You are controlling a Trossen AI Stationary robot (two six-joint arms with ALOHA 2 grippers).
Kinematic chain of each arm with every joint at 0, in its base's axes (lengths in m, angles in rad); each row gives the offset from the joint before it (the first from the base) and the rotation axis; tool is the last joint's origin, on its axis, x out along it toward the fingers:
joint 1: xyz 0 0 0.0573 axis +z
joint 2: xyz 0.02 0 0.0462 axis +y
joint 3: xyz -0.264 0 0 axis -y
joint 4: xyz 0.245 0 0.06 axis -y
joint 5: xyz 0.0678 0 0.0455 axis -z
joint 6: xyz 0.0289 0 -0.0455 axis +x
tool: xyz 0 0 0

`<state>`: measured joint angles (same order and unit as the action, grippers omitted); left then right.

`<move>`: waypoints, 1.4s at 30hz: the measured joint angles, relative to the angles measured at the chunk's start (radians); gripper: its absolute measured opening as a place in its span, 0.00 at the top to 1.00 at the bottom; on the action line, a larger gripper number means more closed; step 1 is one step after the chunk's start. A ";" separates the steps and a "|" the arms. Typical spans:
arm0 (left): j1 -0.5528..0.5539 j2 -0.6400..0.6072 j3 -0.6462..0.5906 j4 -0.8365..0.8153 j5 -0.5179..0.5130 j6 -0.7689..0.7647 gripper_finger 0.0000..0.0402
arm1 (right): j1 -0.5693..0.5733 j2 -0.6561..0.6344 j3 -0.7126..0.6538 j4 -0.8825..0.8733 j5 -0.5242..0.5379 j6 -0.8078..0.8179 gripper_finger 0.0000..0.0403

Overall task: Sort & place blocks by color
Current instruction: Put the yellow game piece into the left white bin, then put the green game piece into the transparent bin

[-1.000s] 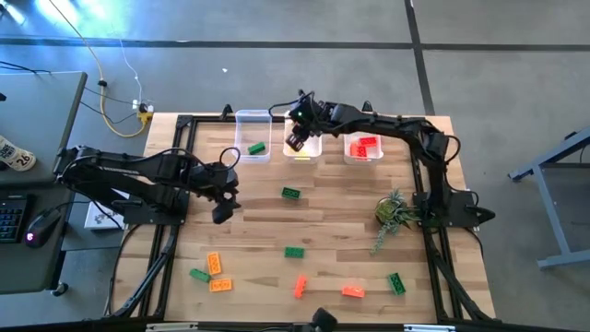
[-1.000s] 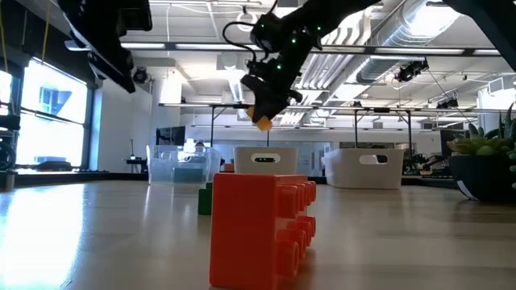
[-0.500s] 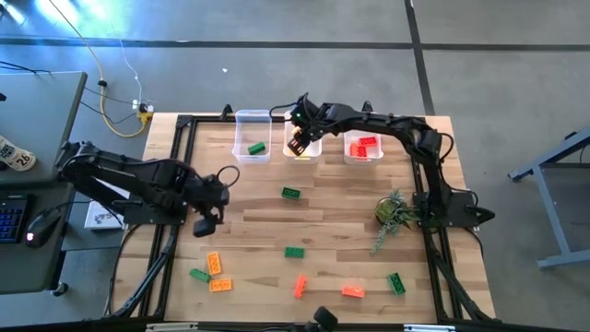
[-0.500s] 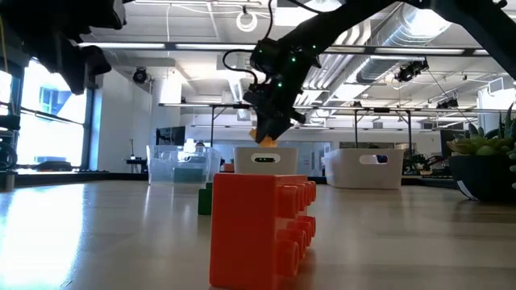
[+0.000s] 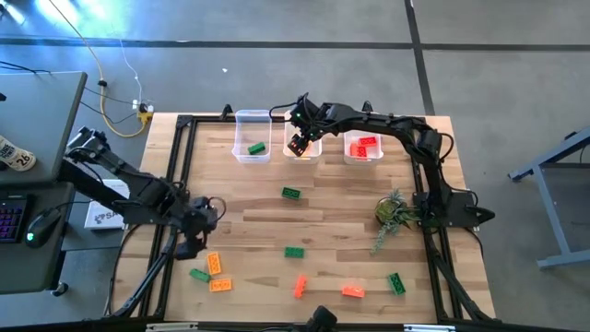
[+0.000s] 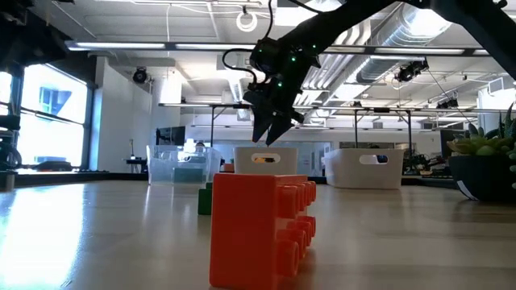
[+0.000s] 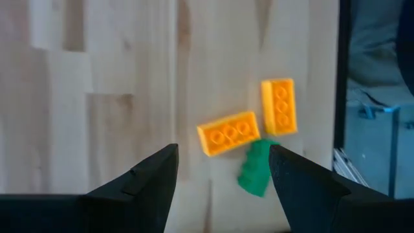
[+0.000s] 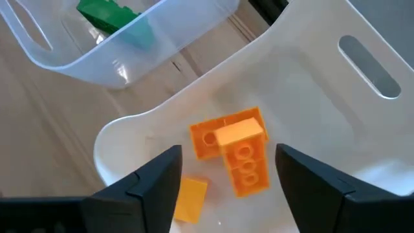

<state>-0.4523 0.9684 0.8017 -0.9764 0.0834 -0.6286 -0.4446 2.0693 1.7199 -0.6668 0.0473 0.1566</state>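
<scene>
Risk sits at the near left corner of the tabletop [image 5: 249, 207]: the left tool [image 5: 189, 247], wide and empty, hovers above two orange blocks [image 7: 228, 133] touching a green block [image 7: 255, 171], so it may catch two together. At the far edge, the right tool [image 5: 296, 145], wide and empty, hovers over the middle bin [image 8: 310, 103] holding orange bricks [image 8: 240, 152].

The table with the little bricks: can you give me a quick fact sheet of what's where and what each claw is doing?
left claw: open, hovering over two orange blocks and a green block near the table's left front
right claw: open, empty, above the middle bin
middle bin contents: orange blocks
left bin: one green block
right bin: red blocks
plant: on the table's right side
</scene>
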 joint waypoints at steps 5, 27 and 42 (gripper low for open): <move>-0.120 0.000 0.000 0.000 -0.008 -0.095 0.43 | 0.000 0.000 0.000 0.000 -0.028 0.000 0.41; -0.395 0.345 0.000 0.174 -0.042 -0.375 0.43 | -0.001 -0.035 0.000 0.037 -0.052 -0.007 0.41; -0.434 0.535 0.000 0.224 -0.031 -0.458 0.43 | 0.000 -0.035 0.000 0.036 -0.052 -0.007 0.41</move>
<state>-0.8862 1.5031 0.8017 -0.7529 0.0528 -1.0861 -0.4450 2.0338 1.7199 -0.6304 -0.0048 0.1493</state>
